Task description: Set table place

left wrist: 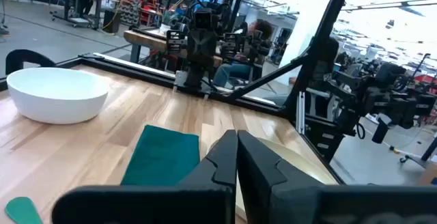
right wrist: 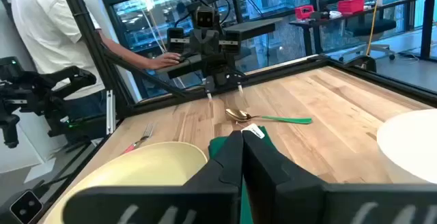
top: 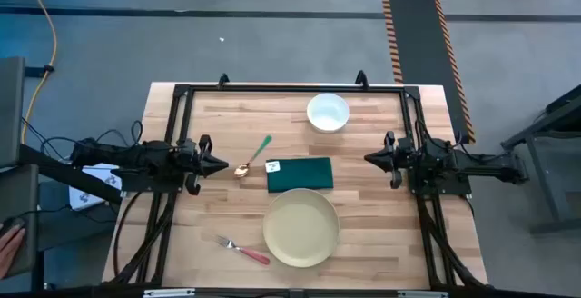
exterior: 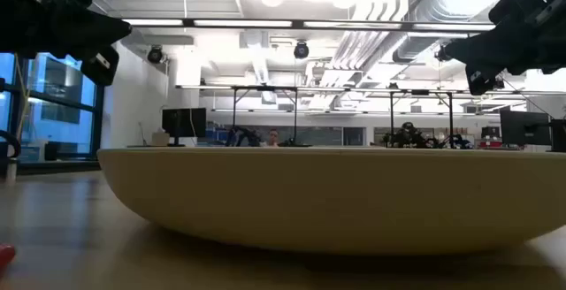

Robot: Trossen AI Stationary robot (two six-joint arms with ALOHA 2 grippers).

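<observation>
On the wooden table (top: 381, 243) a pale yellow plate (top: 301, 228) lies near the front edge, with a pink-handled fork (top: 243, 249) to its left. A folded dark green napkin (top: 300, 174) lies behind the plate, and a gold spoon with a green handle (top: 253, 157) lies left of the napkin. A white bowl (top: 328, 113) stands at the far side. My left gripper (top: 223, 163) is shut above the table's left part, pointing right, holding nothing. My right gripper (top: 368, 158) is shut above the right part, pointing left, also holding nothing.
A black metal frame (top: 290, 89) runs along the table's far edge and down both sides. Bare wood lies between the two grippers and the things in the middle. In the right wrist view a person in a white shirt (right wrist: 48, 26) stands beyond the table's left edge.
</observation>
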